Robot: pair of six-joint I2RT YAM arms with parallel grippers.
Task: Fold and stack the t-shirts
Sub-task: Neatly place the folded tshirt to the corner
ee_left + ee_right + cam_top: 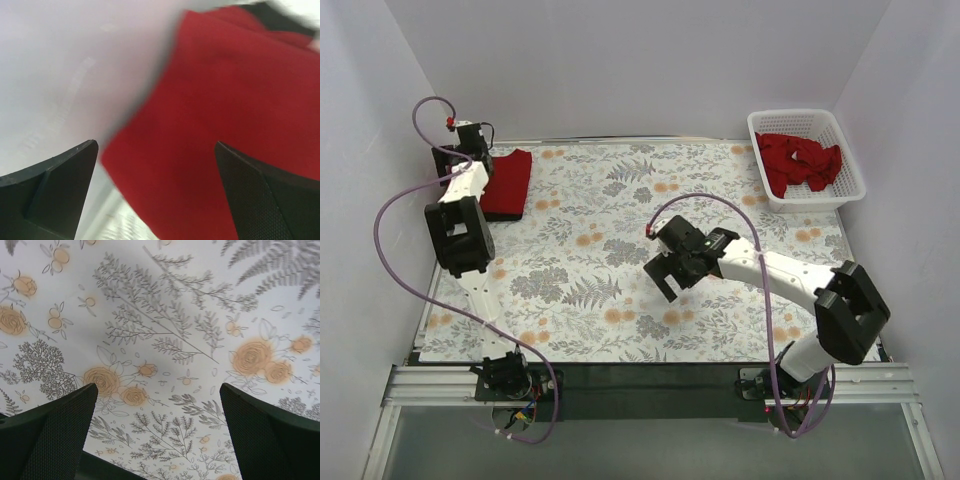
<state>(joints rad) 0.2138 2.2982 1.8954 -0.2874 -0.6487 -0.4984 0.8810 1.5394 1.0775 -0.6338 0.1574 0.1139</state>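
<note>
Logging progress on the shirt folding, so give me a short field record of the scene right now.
folded red t-shirt: far left of table; cannot tell if more lie beneath
left pincer: open, over that shirt
right pincer: open, empty, over mid-table
basket: far right, holding crumpled red t-shirts
</note>
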